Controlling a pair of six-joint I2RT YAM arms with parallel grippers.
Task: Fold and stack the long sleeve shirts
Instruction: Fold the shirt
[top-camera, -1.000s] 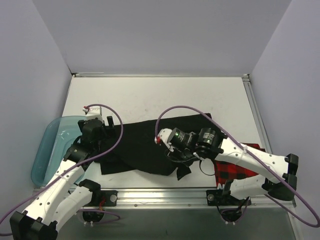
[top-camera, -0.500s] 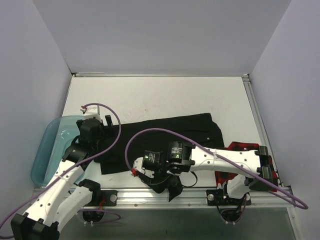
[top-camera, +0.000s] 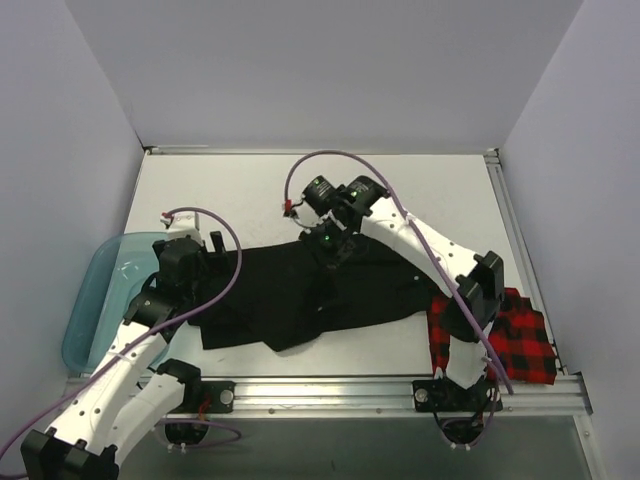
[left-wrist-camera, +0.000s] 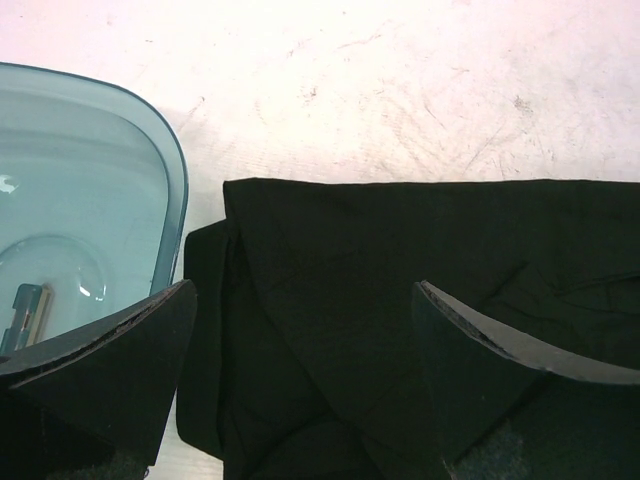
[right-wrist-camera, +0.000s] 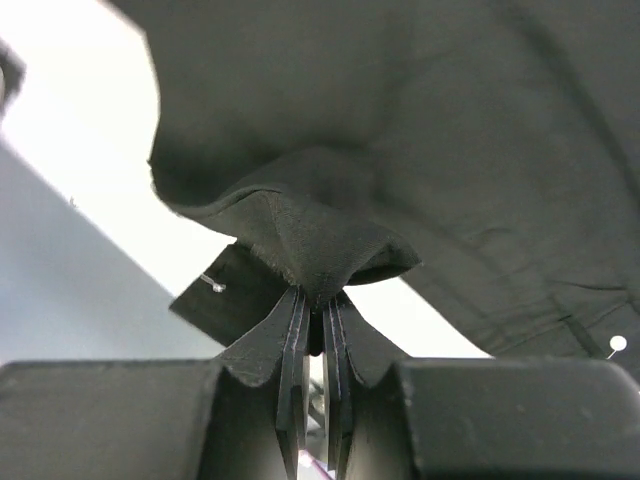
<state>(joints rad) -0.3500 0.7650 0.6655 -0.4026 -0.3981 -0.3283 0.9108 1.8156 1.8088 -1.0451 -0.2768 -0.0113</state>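
Right wrist view: we see the right gripper (right-wrist-camera: 313, 305) pinched tight on a bunched fold of the black shirt (right-wrist-camera: 420, 140). The left gripper (left-wrist-camera: 303, 290) stands spread wide over the shirt's left end, holding nothing. The shirt lies rumpled across the table's (top-camera: 250, 190) middle, and the check shirt (top-camera: 525, 340) is at its near right corner.

Overhead view bright, even, lit from above; only faint soft shadows beside black shirt (top-camera: 290, 305). My left wrist view: table (left-wrist-camera: 400, 90) beyond shirt nearly blown out, white glints on tub (left-wrist-camera: 90, 200) left of shirt. My right wrist view: backlit, shirt close, murky, soft-focus, folds barely readable.
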